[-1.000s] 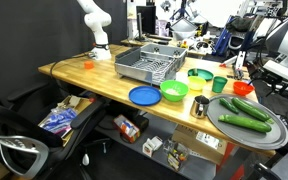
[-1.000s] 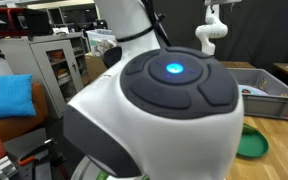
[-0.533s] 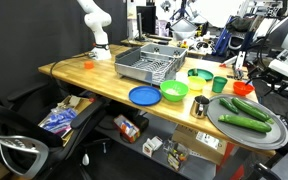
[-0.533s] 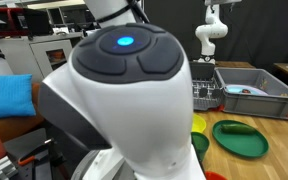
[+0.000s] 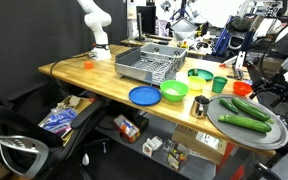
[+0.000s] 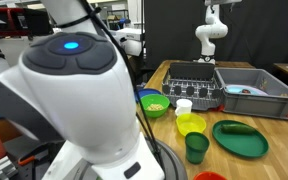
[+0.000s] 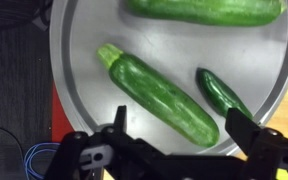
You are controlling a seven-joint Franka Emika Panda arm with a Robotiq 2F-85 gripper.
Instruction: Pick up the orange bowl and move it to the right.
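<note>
Orange bowl sits near round tray holding three cucumbers.

No text, label, brand or number is showing legibly in any view, printing on the blue packet under the table is blurring out, markings on the small boxes are showing too small to read.

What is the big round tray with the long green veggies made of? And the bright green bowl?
The round tray looks like metal: silvery gray and smooth, with a soft shine and a raised rim, though it might be gray plastic. The green bowl looks like plastic: one bright, even color with a slightly glossy surface.
</note>
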